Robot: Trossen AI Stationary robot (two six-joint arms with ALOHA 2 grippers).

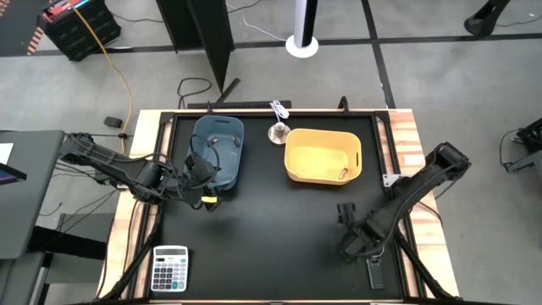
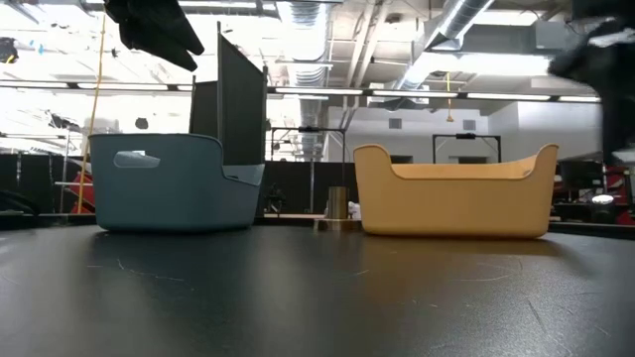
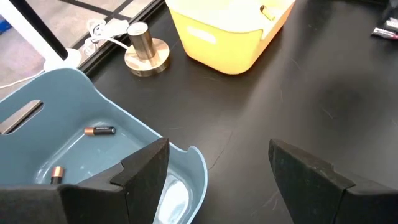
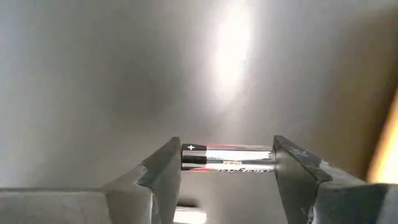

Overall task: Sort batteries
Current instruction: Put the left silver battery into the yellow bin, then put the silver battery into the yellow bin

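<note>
Right now, on my right wrist feed, the right gripper (image 4: pixel 227 163) is clamped end to end on one small white-and-black cylindrical battery (image 4: pixel 227 158); I can read a plus sign at one end, but the line of red print along its side is too small for me to make out. From overhead that gripper (image 1: pixel 354 243) sits low over the black table (image 1: pixel 271 246), near its right front part, and the battery itself is hidden under the arm there.

My left gripper (image 3: pixel 217 174) has its two dark fingers (image 3: pixel 142 169) spread wide with nothing between them. It hangs above the front lip of the blue-grey plastic bin (image 3: pixel 93 149). Inside that bin I count two dark batteries with copper-coloured ends (image 3: pixel 99 130); the second (image 3: pixel 56 174) is partly cut off behind the finger. Their labels are not legible to me.

In the yellow plastic bin (image 1: pixel 322 155) I see one small pale battery (image 1: pixel 344 173) lying against the right wall; on the left wrist feed only a dark speck shows at its rim.

Between the two bins stands one short brass-coloured metal cylinder on a round base (image 3: pixel 146 50), with a white cable (image 3: pixel 102 31) behind it. One grey-white calculator (image 1: pixel 170 268) lies at the front left corner; its key markings are unreadable.
</note>
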